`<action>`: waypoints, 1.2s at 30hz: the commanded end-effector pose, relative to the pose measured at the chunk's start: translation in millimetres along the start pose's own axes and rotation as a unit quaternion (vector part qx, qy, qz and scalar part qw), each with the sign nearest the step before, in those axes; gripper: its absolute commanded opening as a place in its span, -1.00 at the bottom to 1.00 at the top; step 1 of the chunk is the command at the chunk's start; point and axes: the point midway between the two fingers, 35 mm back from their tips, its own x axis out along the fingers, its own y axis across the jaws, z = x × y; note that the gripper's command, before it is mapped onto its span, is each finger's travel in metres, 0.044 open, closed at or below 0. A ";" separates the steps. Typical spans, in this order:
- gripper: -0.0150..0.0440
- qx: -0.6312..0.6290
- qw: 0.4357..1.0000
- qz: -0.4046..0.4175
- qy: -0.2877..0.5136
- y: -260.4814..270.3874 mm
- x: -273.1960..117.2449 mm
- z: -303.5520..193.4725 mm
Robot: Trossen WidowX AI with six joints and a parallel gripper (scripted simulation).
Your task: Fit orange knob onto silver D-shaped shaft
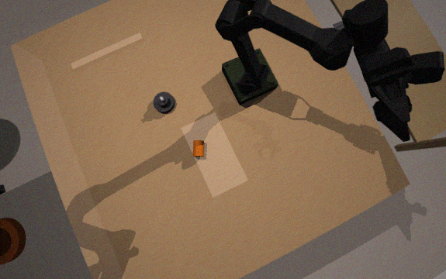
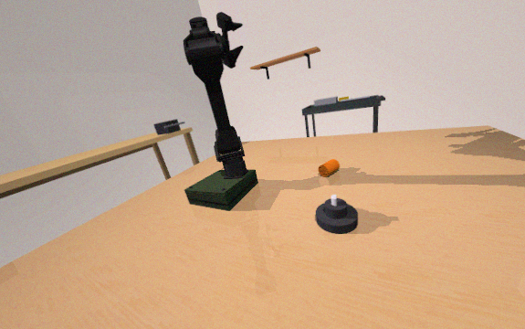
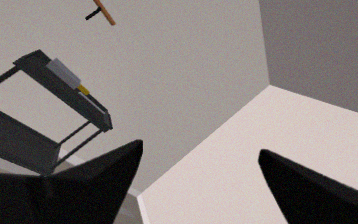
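The orange knob (image 1: 198, 148) (image 2: 330, 167) lies on its side on the table, apart from the pedestal. Its hole cannot be made out. The dark round pedestal (image 1: 169, 108) (image 2: 338, 224) stands upright with a smaller step on top. The short silver shaft (image 1: 162, 99) (image 2: 333, 200) points up from its middle, bare; its flat side cannot be made out. My gripper (image 2: 242, 36) (image 3: 200, 150) is open and empty, high above the table and far from the knob. The wrist view shows only the fingers, walls and background furniture, with neither knob nor pedestal.
The arm's dark green base block (image 1: 267, 83) (image 2: 218, 187) stands on the wooden table (image 1: 304, 201) (image 2: 175, 274), near the pedestal and knob. A dark bench (image 2: 344, 106) (image 3: 62, 95) and a wall shelf (image 2: 285, 58) are in the background, beyond the table. Arm shadows cross the table.
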 end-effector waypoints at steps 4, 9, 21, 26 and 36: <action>1.00 -0.056 0.998 0.005 0.011 19.6 24.0 -13.7; 1.00 -0.151 0.986 0.046 0.058 56.2 72.5 -66.7; 1.00 -0.220 0.917 0.204 0.262 95.8 118.7 -264.0; 1.00 -0.190 0.872 0.262 0.368 90.4 102.1 -350.7; 1.00 -0.018 0.732 0.337 0.592 61.6 3.9 -493.8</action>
